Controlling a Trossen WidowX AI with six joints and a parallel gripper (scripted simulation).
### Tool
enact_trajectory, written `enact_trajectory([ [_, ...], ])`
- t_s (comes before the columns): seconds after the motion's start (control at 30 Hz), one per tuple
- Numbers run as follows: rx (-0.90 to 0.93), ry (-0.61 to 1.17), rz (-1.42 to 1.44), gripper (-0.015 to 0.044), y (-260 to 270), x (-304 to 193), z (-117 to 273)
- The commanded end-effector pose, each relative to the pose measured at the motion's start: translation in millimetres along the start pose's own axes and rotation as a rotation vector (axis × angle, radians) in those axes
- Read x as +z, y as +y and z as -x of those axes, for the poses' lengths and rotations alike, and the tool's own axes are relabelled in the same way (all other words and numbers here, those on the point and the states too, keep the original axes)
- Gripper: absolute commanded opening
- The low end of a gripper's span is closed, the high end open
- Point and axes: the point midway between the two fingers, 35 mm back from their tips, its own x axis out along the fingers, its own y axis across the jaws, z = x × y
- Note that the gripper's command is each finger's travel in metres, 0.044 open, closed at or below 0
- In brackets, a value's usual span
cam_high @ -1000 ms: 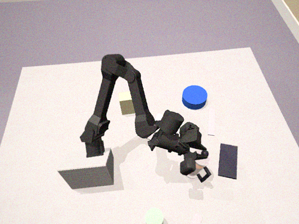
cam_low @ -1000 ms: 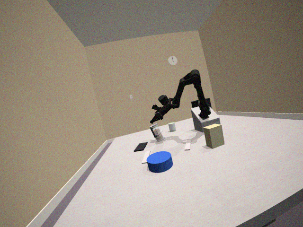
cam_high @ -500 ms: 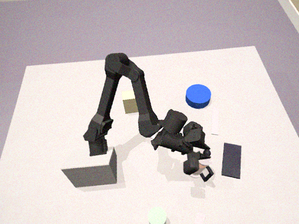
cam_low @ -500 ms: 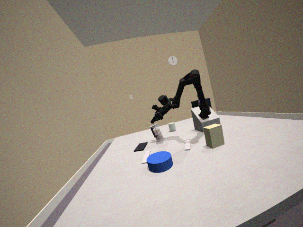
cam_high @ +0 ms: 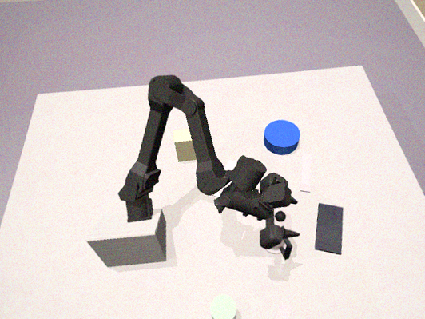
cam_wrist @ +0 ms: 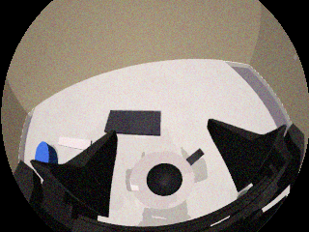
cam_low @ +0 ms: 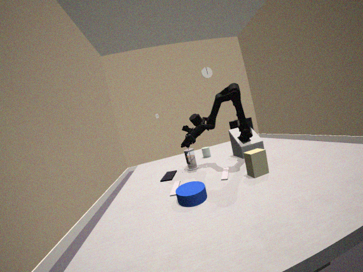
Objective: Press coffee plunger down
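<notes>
The coffee press (cam_high: 277,247) (cam_low: 190,160) stands upright on the white table (cam_high: 57,296), a clear beaker with a dark side handle. In the wrist view I look straight down on its pale lid (cam_wrist: 141,180) with the round black plunger knob (cam_wrist: 164,179) (cam_high: 280,215) at its middle, standing well above the lid. My gripper (cam_high: 293,217) (cam_low: 185,144) (cam_wrist: 164,130) is open wide just above the press. Its two fingers stand on either side of the knob, clear of it, with nothing between them.
A dark flat slab (cam_high: 329,228) (cam_low: 168,175) (cam_wrist: 134,123) lies just beyond the press. A blue disc (cam_high: 282,136) (cam_low: 191,193) (cam_wrist: 45,152), a tan box (cam_high: 183,146) (cam_low: 256,162), a pale green cup (cam_high: 223,308) (cam_low: 206,152) and the grey arm pedestal (cam_low: 243,143) stand around.
</notes>
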Motion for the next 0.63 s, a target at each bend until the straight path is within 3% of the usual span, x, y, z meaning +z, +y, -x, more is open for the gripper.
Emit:
enact_trajectory([
  [0.0,-0.001,-0.002,0.008,0.044,0,13,12],
  [0.23,0.0,0.007,0.001,0.044,5,49,68],
  [0.6,0.0,0.007,0.0,0.044,4,48,70],
])
